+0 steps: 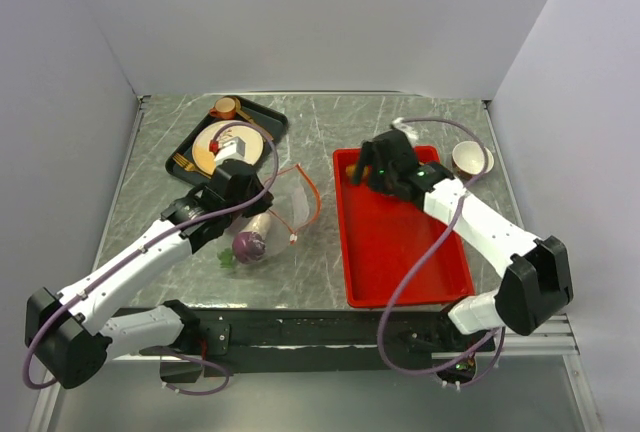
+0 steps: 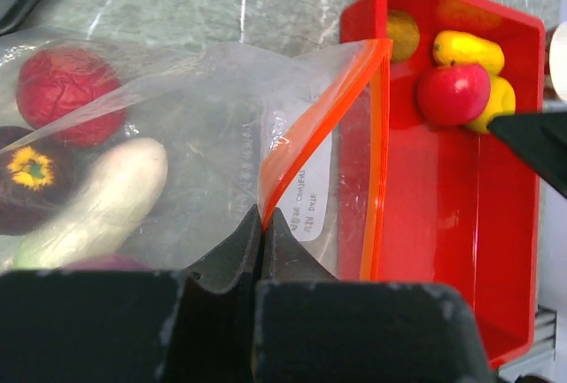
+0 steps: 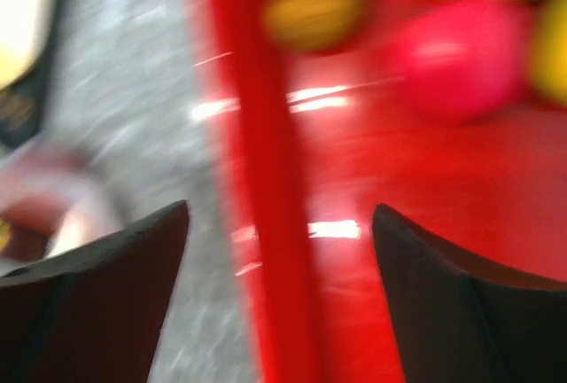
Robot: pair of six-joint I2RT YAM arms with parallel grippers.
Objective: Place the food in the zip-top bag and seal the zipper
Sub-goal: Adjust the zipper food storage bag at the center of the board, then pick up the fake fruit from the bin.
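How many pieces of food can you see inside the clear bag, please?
4 in the bag: a red piece at the far left, a maroon piece below it, a white piece beside that, and a purple piece partly hidden by the left gripper. Others may be hidden.

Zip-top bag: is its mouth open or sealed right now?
Open: the zip-top bag has its zipper spread in a wedge, two sides apart, the shut left hand pinching one.

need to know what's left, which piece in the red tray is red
The round red fruit at the far end of the red tray; the other pieces beside it are yellow or orange.
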